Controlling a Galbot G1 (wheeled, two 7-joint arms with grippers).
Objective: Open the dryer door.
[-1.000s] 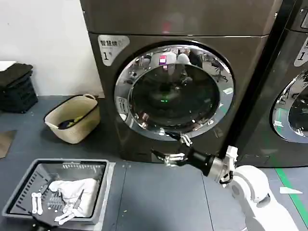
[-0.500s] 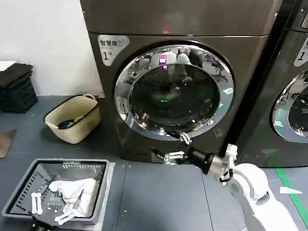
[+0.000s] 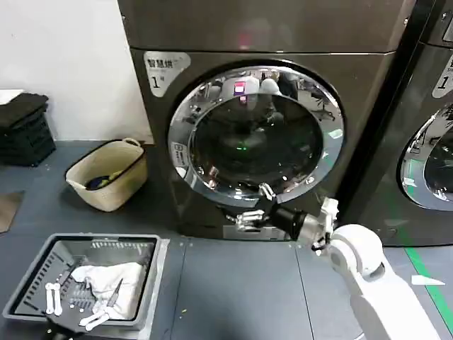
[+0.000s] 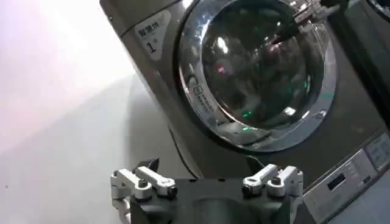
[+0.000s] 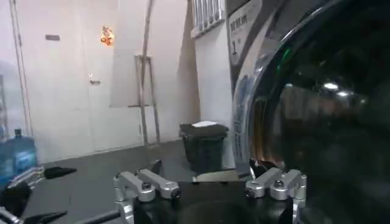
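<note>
Chrome rings the dryer door point(image 3: 256, 136), a round dark-glass window set flat and closed in the front of the brown machine, facing straight out toward the robot. Being round, it has no real long axis; what matters is its face, which stands upright and flush with the front panel, with no gap showing at the ring.

The right gripper point(image 3: 256, 205) sits just below the door's lowest arc, its fingers spread apart, the upper one at the ring's lower edge and the lower one over the dark panel beneath; whether either finger touches the chrome cannot be told. Nothing is pinched between them. In the right wrist view the door's glass and ring curve up close beside that gripper point(image 5: 210, 185).

The left gripper point(image 4: 207, 182) hangs well back from the machine, its fingers also spread and holding nothing, with the whole door in front of it.

Risk, as I judge it: polished chrome gives little purchase, so a finger hooked on the ring's bottom may slide off rather than pull the latch free. The bottom is also probably away from any latch or handle recess, so a pull here could strain the door without releasing it. A push instead of a pull would only press it harder closed.

Further from the right gripper, a tan basket point(image 3: 107, 174) stands on the floor, and a grey crate point(image 3: 86, 278) holding white cloth lies nearer the robot.
</note>
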